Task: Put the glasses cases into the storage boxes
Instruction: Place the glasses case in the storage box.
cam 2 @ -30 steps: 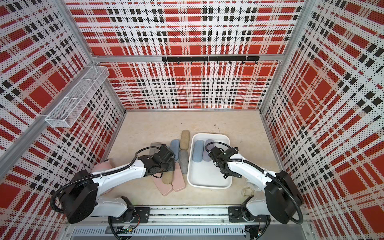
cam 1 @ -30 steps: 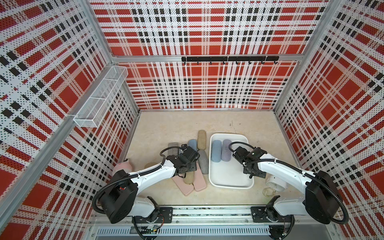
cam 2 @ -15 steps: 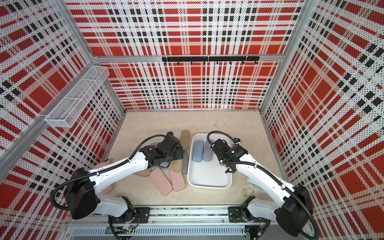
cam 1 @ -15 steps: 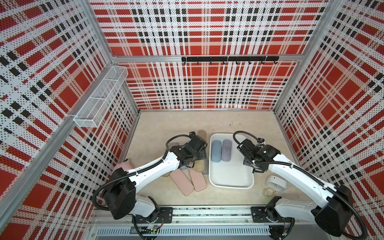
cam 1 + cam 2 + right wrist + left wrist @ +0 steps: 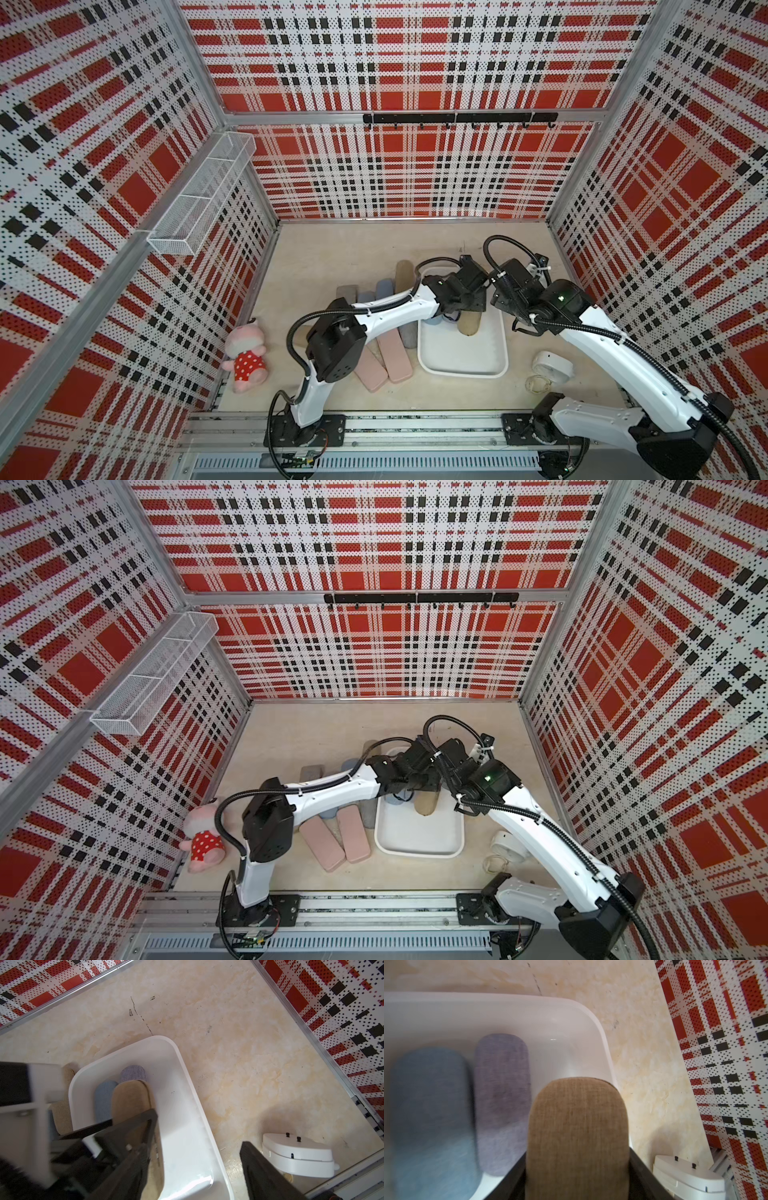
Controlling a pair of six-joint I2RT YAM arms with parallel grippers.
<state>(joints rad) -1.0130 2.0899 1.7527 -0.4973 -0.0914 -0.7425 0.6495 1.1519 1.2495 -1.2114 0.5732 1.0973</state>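
Two pink flat cases (image 5: 388, 353) and other loose ones lie on the table (image 5: 332, 257), left of the tray (image 5: 461, 375). Above the tray, the left gripper (image 5: 578, 1159) is clamped on a tan case (image 5: 577, 1126). It sticks out lengthways from the jaws, parallel to the blue case (image 5: 431, 1105) and lavender case (image 5: 502, 1095) inside, over the free strip beside the lavender one. The right gripper (image 5: 197, 1136) hovers close by, jaws apart and empty.

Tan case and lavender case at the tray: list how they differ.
Colour: the tan case is brown-beige, the lavender case pale purple. State: the tan case is clamped in the left pincer; the lavender case lies loose in the white tray. Both are oblong, round-ended fabric cases, lying roughly parallel.
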